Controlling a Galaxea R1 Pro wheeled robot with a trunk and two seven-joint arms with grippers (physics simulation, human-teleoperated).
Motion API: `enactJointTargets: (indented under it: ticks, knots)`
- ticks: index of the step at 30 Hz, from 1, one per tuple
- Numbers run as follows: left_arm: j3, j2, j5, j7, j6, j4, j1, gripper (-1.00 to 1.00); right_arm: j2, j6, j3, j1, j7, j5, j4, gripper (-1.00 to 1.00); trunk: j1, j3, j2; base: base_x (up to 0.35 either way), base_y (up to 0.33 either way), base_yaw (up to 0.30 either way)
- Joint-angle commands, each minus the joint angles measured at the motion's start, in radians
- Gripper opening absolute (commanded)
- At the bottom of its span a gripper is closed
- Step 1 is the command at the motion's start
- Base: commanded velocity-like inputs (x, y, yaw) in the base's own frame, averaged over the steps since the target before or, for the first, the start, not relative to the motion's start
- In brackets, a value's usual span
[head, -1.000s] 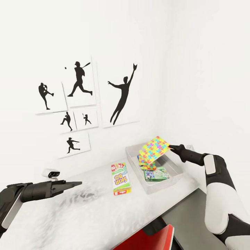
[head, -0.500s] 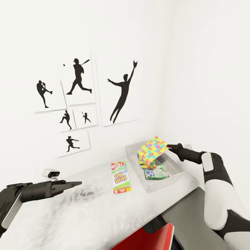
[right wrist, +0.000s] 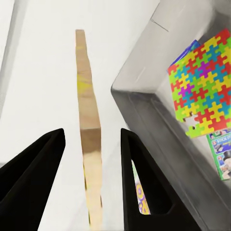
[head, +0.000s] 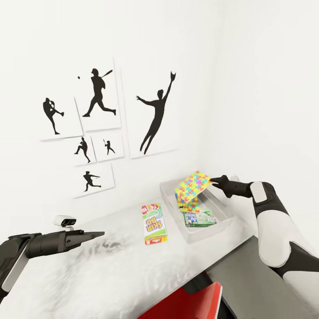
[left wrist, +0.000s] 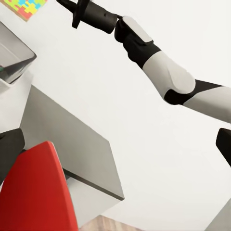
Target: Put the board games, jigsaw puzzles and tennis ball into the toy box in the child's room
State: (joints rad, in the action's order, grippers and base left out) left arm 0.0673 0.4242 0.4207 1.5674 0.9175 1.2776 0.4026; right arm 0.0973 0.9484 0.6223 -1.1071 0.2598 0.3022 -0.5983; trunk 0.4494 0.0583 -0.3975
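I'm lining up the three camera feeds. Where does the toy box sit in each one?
Head view: toy box at the far right of the table, below the right claw.
Left wrist view: its grey corner shows under the held jigsaw puzzle.
Right wrist view: its grey wall runs beside the edge-on puzzle.
Shared landmark: that jigsaw puzzle.

White walls meet in a corner above a pale grey desk top (head: 110, 270), lit evenly and without hard shadows. Six white panels bearing black silhouettes of baseball players (head: 97, 93) hang on the left wall. A red chair (head: 186, 305) sits below the desk edge, beside a grey cabinet top (head: 252, 283).
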Motion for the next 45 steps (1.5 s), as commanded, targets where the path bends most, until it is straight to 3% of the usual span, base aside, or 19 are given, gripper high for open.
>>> enactJointTargets:
  ticks: [1, 17, 45]
  knots:
    - [-0.001, 0.000, 0.001, 0.003, 0.011, 0.000, 0.001, 1.00, 0.000, 0.003, 0.005, -0.004, 0.008, -0.011, 0.001, -1.00, 0.001, 0.004, -0.002, 0.000, 0.000, 0.000]
    - [0.000, 0.002, 0.000, 0.003, 0.011, 0.000, 0.001, 1.00, 0.001, -0.063, 0.004, -0.006, -0.020, -0.014, 0.005, -1.00, 0.001, 0.030, -0.002, 0.000, 0.000, 0.000]
    - [0.002, 0.007, -0.001, 0.003, 0.011, -0.001, 0.001, 1.00, 0.002, -0.113, -0.001, 0.000, -0.019, -0.014, 0.004, -1.00, 0.001, 0.076, -0.002, 0.000, 0.000, 0.000]
